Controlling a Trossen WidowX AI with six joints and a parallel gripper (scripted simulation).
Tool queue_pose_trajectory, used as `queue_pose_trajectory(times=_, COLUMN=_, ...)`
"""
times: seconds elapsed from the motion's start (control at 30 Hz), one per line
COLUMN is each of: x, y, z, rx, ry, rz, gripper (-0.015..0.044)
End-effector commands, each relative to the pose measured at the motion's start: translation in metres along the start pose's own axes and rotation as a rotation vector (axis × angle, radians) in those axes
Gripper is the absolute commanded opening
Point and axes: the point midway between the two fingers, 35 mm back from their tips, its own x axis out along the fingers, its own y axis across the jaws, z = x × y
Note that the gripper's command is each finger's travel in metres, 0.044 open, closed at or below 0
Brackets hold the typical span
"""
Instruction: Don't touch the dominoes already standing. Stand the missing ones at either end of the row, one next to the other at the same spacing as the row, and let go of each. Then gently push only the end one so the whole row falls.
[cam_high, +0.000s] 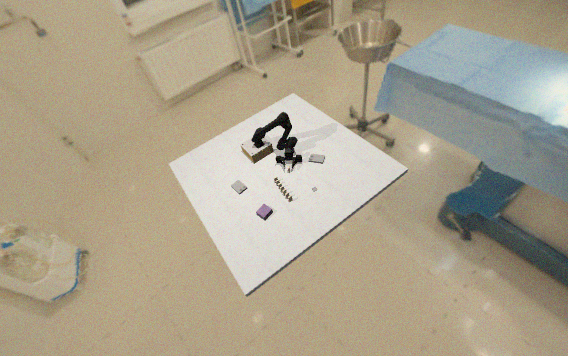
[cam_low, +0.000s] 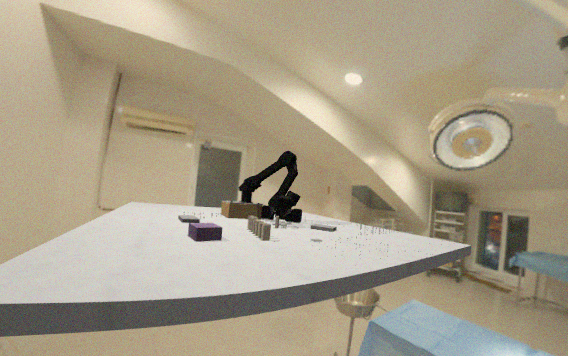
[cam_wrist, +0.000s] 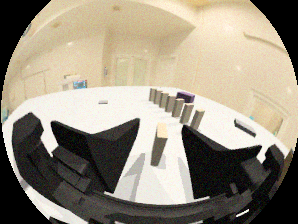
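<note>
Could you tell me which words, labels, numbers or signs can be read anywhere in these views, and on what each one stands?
No readable text in any view.
Dominoes: faces too small and blurred to show marks.
Purple block: plain.
Tan base box under the arm: no label visible.
White cabinet in the top view: small red marks, too blurred to read.
Open gripper: no marking.

Operating rm: surgical lamp (cam_low: 471, 139), blue-draped table (cam_high: 480, 100), steel basin stand (cam_high: 368, 40).
</note>
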Motion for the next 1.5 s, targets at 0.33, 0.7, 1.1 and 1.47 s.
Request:
queue_pose_trajectory(times=0.33, x=-0.003, y=0.001, z=0.045, rx=0.002, ry=0.000, rz=0.000, gripper=0.0440)
queue_pose_trajectory(times=0.7, x=0.017, y=0.050, z=0.028, rx=-0.404, ry=0.177, rz=0.183, gripper=0.0440)
queue_pose_trajectory(times=1.1, x=0.071, y=0.059, z=0.039, rx=-1.084, ry=0.690, rz=0.602, gripper=0.0440)
queue_pose_trajectory(times=1.47, x=0.045, y=0.023, z=0.069, rx=-1.237, ry=0.998, rz=0.975, gripper=0.0440)
